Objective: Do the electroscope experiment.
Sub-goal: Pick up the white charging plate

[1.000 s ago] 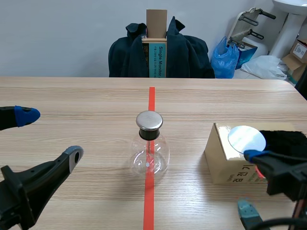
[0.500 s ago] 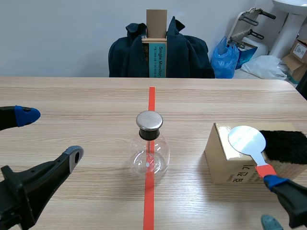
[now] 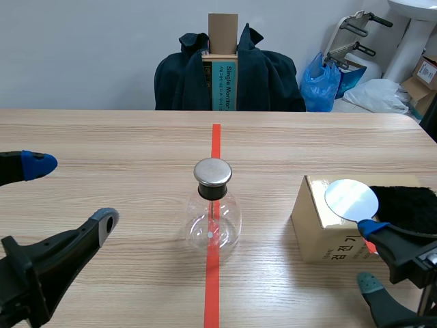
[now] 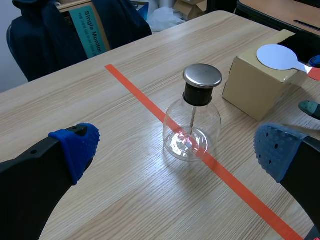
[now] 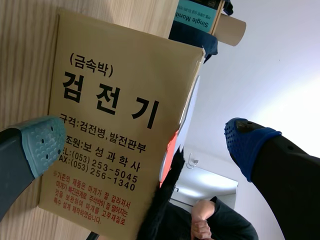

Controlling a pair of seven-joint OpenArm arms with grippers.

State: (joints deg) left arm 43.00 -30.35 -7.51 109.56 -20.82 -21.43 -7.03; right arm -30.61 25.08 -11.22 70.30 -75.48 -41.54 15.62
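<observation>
Seemingly loose, disc paddle [image 3: 350, 199] between right gripper [image 3: 371, 253] tips

The table [image 3: 102, 137] is pale wood grain, smooth and matt. The flask [image 3: 213, 222] is clear, glossy glass, with a brushed metal cap [image 3: 212, 171] over a dull black stopper [image 3: 212, 191]. The box [image 3: 321, 232] is matt brown cardboard. On the box lie a smooth pale disc [image 3: 350, 199] and shaggy black fur [image 3: 410, 208].

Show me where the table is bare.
Bare wood: between flask and box, between flask and left gripper, and the whole far table. Crowded: the box top, holding disc and fur, with the right gripper close by.
</observation>
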